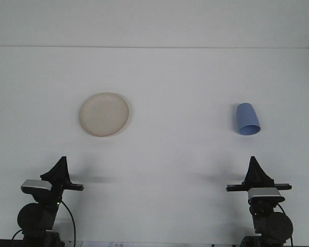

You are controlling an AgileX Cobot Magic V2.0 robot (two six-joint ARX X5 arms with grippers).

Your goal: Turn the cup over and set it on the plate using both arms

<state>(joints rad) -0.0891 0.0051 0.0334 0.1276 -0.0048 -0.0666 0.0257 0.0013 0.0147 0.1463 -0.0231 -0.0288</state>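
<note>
Cup: the blue cup is lying on its side on the white table, right of centre, with its open mouth facing toward the camera and slightly to the right; its closed base is pointing away.
Plate: the cream-coloured plate is sitting flat on the table, left of centre, well apart from the cup and holding nothing.
Left gripper: the left gripper is resting low at the near left edge of the view, its dark fingers coming together in a single point aimed toward the far side of the table. It is gripping nothing; whether any gap is remaining between the fingers cannot be told from this angle.
Right gripper: the right gripper is sitting low at the near right edge, mirroring the other, with its fingers likewise appearing as one dark point. It is holding nothing, and its opening cannot be told either.
Spacing: the left gripper is standing nearer the camera than the plate, the right nearer than the cup, neither touching.
</note>
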